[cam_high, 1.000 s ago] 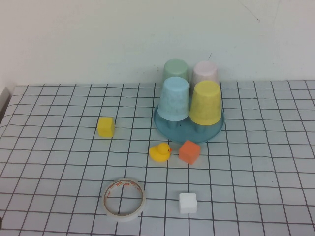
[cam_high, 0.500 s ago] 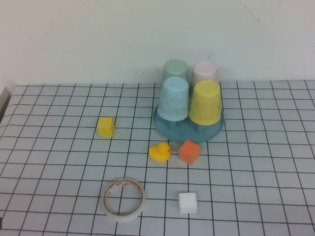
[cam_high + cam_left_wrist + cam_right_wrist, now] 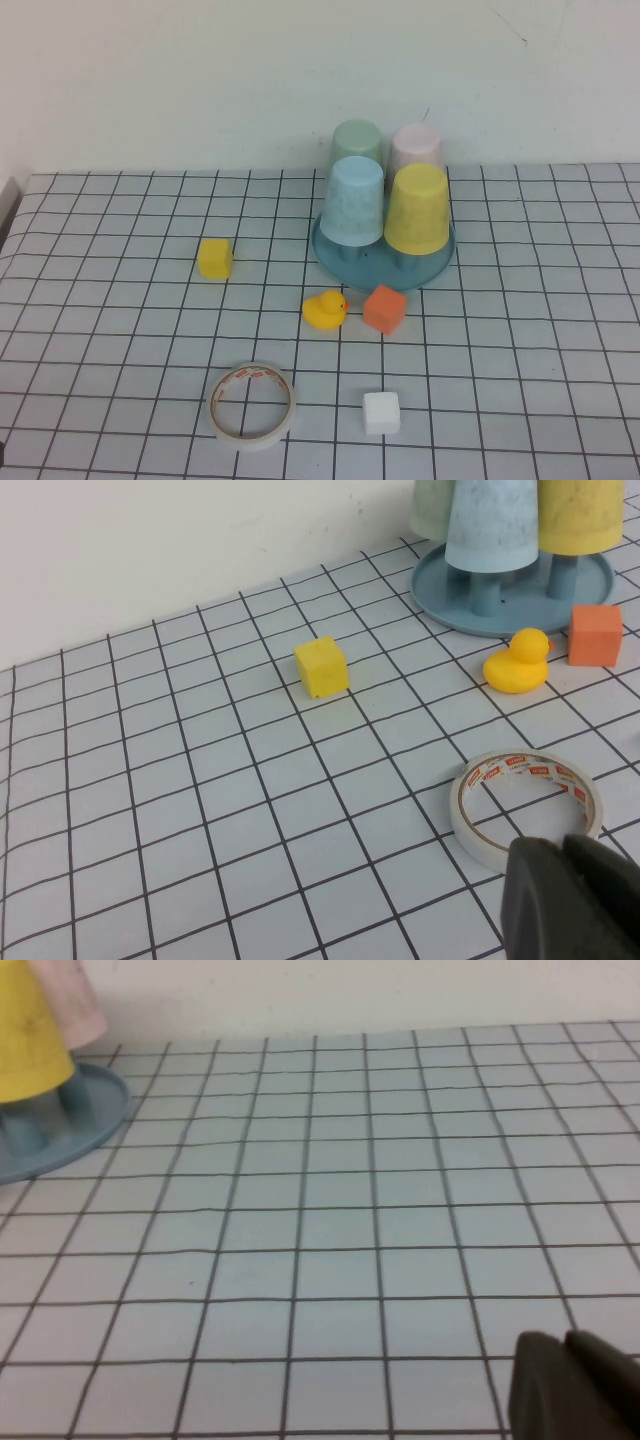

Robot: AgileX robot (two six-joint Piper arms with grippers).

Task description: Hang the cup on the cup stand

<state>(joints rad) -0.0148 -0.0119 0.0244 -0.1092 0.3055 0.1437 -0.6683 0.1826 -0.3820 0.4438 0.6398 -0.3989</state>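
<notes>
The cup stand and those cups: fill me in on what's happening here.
Nothing is being handled right now. The yellow cup already sits upside down on the cup stand, beside the light blue cup, with a green cup and a pink cup behind. The left gripper hangs high above the table, and the right gripper hangs over bare table right of the stand; both fingers look closed and hold nothing.

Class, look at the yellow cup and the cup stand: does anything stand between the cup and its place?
Nothing visible does: the yellow cup already sits inverted on the cup stand. The left gripper and right gripper are parked away.
</notes>
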